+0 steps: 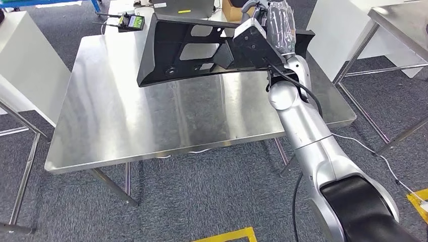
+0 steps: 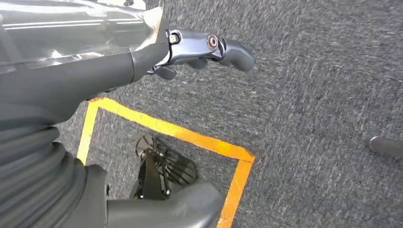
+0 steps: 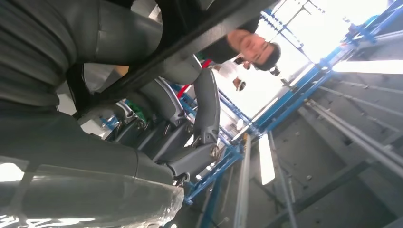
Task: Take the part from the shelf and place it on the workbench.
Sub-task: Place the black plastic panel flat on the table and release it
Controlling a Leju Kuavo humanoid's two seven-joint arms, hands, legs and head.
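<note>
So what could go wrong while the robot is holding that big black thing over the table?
The black part is long, and the right hand holds it near one end only, so it might tip or slip. It hangs tilted above the steel workbench, so it could land hard on an edge. The small green device at the far side might get bumped.

Head view: the camera is looking forward and steeply down from high on the body onto the worktop (image 1: 151,126) and grey carpet. Left wrist view: the camera is sitting close behind the left hand (image 2: 199,50), facing the carpet and its yellow floor tape (image 2: 190,135). Right wrist view: the camera is pointing upward, close behind the right hand (image 3: 190,137), toward blue racking (image 3: 285,99). The head and left wrist views are sharing the carpet.
</note>
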